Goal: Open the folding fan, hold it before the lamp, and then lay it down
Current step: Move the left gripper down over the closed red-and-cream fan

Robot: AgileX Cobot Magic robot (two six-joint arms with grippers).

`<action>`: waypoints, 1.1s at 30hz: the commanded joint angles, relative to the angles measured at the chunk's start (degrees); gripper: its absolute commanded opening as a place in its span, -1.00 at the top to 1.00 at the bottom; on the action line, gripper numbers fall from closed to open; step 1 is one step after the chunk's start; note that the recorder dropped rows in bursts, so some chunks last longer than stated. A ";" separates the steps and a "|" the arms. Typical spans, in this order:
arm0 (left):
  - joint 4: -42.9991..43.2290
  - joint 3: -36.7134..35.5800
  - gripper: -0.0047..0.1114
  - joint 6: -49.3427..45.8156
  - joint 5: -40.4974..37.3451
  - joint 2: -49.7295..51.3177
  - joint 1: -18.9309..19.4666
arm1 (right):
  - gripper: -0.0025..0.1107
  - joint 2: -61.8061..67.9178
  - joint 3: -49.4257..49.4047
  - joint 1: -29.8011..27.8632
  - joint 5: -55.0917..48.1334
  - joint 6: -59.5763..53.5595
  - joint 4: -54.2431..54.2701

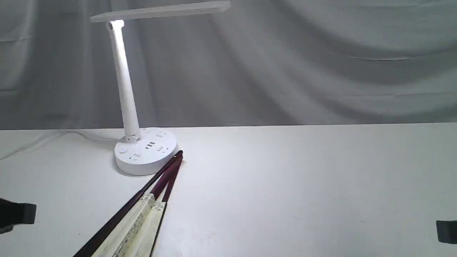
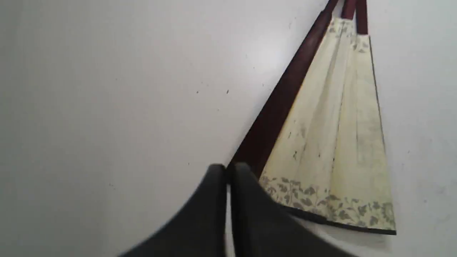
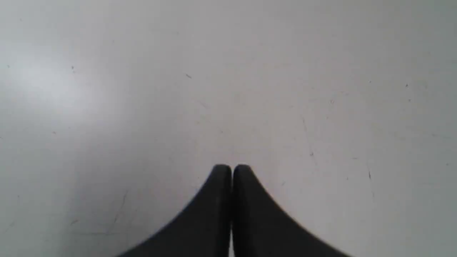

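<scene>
Jaws of the left gripper [image 2: 228, 170] are pressed together on nothing, tips well above the dark guard of the folding fan [image 2: 332, 142]. The right gripper [image 3: 232, 170], likewise closed and empty, hangs over the tabletop [image 3: 321, 89]. The fan lies barely spread on the tabletop, its pivot near the lamp [image 1: 145, 153].

A white table [image 1: 303, 185] is spread across the foreground; its top is marked with faint scratches and small dark specks; a bright pool of light is cast on the table's left half; behind the table's far edge a grey cloth [image 1: 321, 64] is hung, draped in broad slanting folds.
</scene>
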State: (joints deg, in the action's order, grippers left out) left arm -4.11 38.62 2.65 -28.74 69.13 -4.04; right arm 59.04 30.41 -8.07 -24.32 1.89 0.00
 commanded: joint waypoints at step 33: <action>-15.88 12.43 0.46 -16.37 9.94 36.21 -10.86 | 0.96 5.42 0.41 0.13 3.94 -0.27 3.65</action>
State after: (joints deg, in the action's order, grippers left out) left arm -19.99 50.40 -13.25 -19.47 104.53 -14.54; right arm 64.39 30.41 -8.07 -20.86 1.78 3.11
